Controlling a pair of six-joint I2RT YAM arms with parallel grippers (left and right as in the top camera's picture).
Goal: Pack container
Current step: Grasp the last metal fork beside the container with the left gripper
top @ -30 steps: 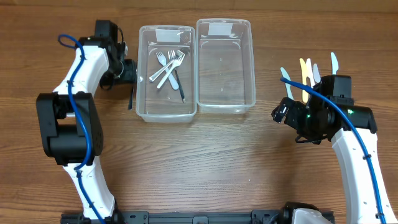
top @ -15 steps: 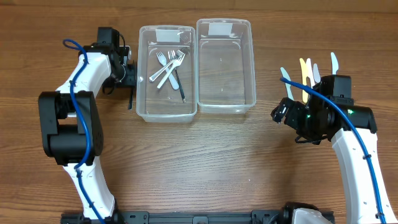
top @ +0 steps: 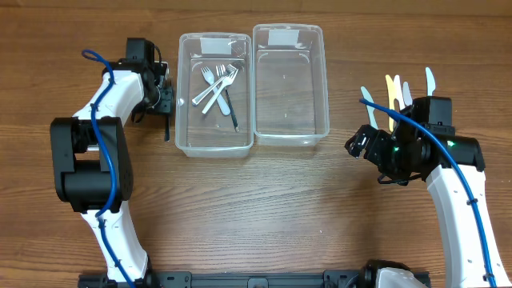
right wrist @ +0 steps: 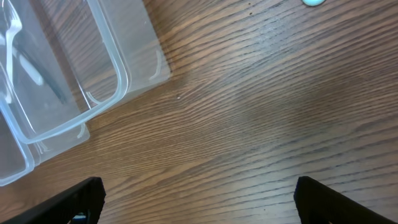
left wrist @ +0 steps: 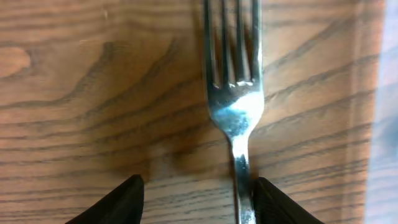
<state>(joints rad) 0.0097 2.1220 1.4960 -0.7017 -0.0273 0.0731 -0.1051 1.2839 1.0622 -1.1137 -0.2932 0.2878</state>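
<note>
A metal fork lies on the wooden table, tines away from me, just left of the left clear container. It shows as a dark sliver in the overhead view. My left gripper is open around its handle, which lies against the right finger; overhead, the gripper is beside the container's left wall. The left container holds several forks. The right clear container is empty. My right gripper is open and empty over bare table.
Several coloured plastic utensils lie fanned out at the far right, behind the right arm. One pale blue tip shows in the right wrist view. The two containers stand side by side; their corners show in the right wrist view.
My left gripper has shifted slightly toward the table's front, along the container's left wall, over the fork. The right gripper has barely moved.
</note>
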